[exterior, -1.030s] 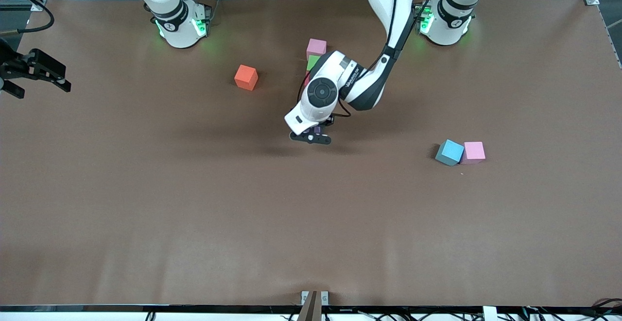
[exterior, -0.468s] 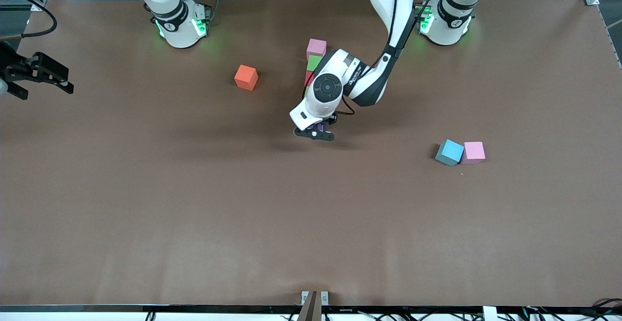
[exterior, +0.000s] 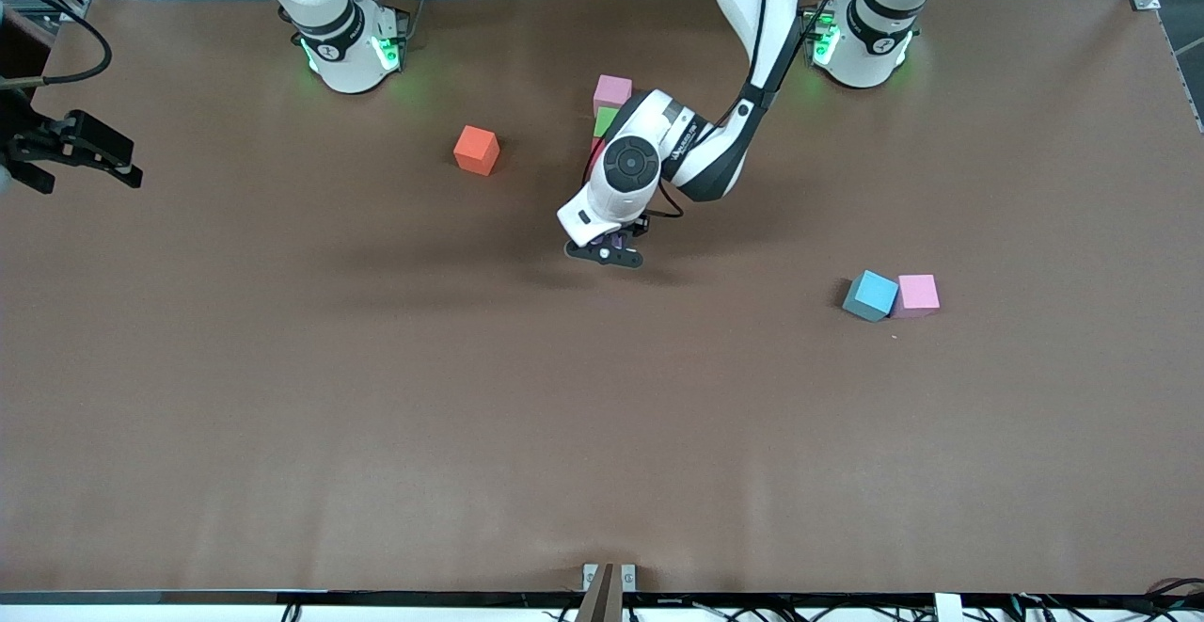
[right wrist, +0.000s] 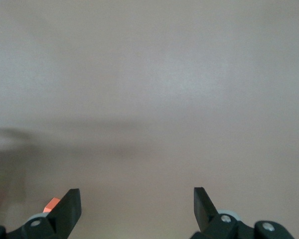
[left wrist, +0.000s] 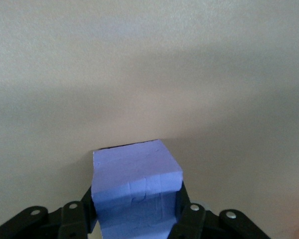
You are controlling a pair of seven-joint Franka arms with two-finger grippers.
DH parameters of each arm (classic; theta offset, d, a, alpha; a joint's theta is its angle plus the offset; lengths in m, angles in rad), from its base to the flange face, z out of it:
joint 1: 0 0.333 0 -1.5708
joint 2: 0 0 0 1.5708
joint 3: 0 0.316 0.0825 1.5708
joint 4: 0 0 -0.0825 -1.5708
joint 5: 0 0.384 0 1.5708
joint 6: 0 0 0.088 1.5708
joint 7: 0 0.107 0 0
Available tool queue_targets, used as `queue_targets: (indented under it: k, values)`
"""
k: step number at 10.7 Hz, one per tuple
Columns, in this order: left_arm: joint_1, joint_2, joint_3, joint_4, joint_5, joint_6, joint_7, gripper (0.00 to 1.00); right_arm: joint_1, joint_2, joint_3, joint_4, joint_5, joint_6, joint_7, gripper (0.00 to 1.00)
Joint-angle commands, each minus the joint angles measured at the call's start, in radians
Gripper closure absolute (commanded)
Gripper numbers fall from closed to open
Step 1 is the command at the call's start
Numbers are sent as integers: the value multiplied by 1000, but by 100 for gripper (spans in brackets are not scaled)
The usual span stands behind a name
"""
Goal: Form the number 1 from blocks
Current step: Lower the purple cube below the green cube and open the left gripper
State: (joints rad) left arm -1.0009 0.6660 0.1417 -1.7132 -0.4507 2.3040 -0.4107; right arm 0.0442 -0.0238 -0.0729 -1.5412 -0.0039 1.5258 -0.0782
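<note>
My left gripper (exterior: 607, 253) is shut on the purple block (exterior: 616, 240) low over the middle of the table. In the left wrist view the purple block (left wrist: 134, 181) fills the gap between the fingers (left wrist: 189, 215). Farther from the front camera stands a row: a pink block (exterior: 612, 90), a light green block (exterior: 606, 119) and a sliver of a red block (exterior: 594, 146), partly hidden by the left wrist. The second green block is hidden. A second pink block (exterior: 918, 292) lies toward the left arm's end. My right gripper (exterior: 130, 161) waits open at the table's edge.
An orange cube (exterior: 476, 150) sits between the row and the right arm's end, also at the edge of the right wrist view as the orange cube (right wrist: 52, 203). A teal-blue cube (exterior: 870, 295) touches the second pink block. The brown table (exterior: 602, 434) runs wide toward the front camera.
The left gripper has carried the purple block a little toward the row of blocks. The right gripper has shifted slightly at the table's edge.
</note>
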Motion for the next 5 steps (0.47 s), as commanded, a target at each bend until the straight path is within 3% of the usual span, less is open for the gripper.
queue_targets:
  k: [1,3,4,5]
  values:
    - [8,-40,-24,-72,15,53,12,100,-39,-2,4,-2,-11,20,15,0]
    - [8,-43,-34,-78,15,61,12,100,-62,-2,4,-2,-13,23,17,0]
    - [8,-43,-34,-77,15,61,12,82,-73,-4,4,-2,-13,16,15,0]
    - [8,-42,-34,-78,18,61,13,1,-75,-10,5,-3,-13,8,15,0]
